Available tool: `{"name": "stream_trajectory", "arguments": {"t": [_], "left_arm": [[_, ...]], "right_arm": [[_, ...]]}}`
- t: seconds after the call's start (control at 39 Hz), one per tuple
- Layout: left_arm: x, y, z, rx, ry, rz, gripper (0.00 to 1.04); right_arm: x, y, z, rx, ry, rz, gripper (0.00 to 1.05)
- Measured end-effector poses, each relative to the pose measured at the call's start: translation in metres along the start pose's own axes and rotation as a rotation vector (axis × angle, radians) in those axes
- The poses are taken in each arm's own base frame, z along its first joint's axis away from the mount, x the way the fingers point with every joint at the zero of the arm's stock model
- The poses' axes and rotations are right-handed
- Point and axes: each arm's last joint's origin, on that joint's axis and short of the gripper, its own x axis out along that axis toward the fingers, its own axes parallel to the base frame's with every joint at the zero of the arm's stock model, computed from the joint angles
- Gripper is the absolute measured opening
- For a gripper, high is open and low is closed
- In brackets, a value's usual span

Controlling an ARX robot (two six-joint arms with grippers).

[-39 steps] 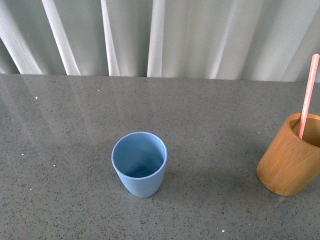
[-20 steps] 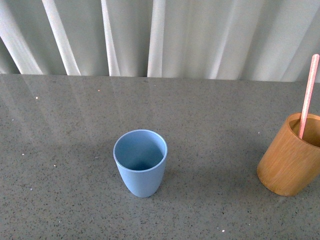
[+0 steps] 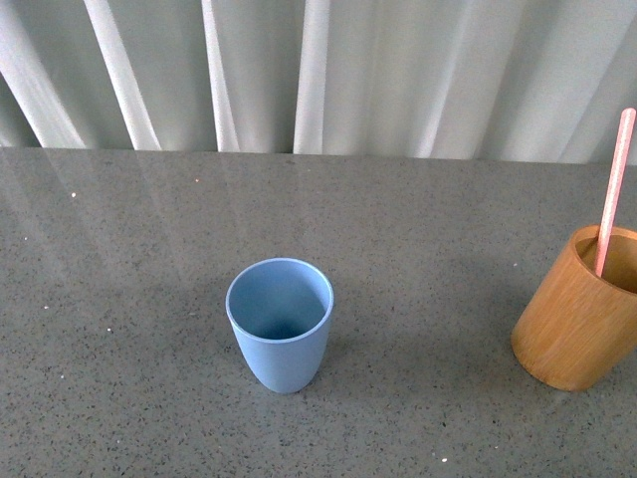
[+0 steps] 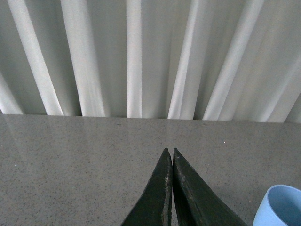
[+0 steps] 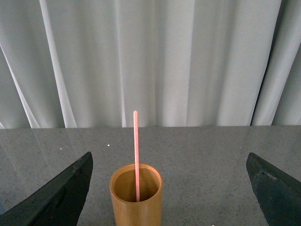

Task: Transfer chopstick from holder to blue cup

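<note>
The blue cup (image 3: 280,324) stands upright and empty on the grey table in the front view; its rim also shows in the left wrist view (image 4: 281,207). The bamboo holder (image 3: 580,309) stands at the right edge with one pink-red chopstick (image 3: 614,189) leaning in it. In the right wrist view the holder (image 5: 136,195) and chopstick (image 5: 136,153) stand ahead of my open right gripper (image 5: 169,186), between its wide-spread fingers (image 5: 66,193). My left gripper (image 4: 170,153) is shut and empty, to the left of the blue cup. Neither arm shows in the front view.
A grey speckled tabletop (image 3: 149,259) runs back to a white pleated curtain (image 3: 318,70) along its far edge.
The blue cup sat a little lower and left one second ago; since half a second ago nothing has moved.
</note>
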Motion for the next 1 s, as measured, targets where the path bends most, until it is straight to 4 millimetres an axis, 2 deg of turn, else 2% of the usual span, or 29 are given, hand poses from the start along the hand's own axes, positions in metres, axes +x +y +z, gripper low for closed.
{"name": "stream_trajectory", "arguments": {"t": [0.67,0.79,1.0], "left_arm": [[-0.017,0.000,0.001,0.000,-0.009,0.000,0.04],[-0.027,0.000,-0.002,0.000,0.005,0.000,0.04],[-0.028,0.000,-0.002,0.000,-0.002,0.000,0.04]], "right_arm": [[0.000,0.000,0.000,0.000,0.000,0.000,0.95],[0.000,0.000,0.000,0.000,0.000,0.000,0.95],[0.000,0.000,0.000,0.000,0.000,0.000,0.95]]}}
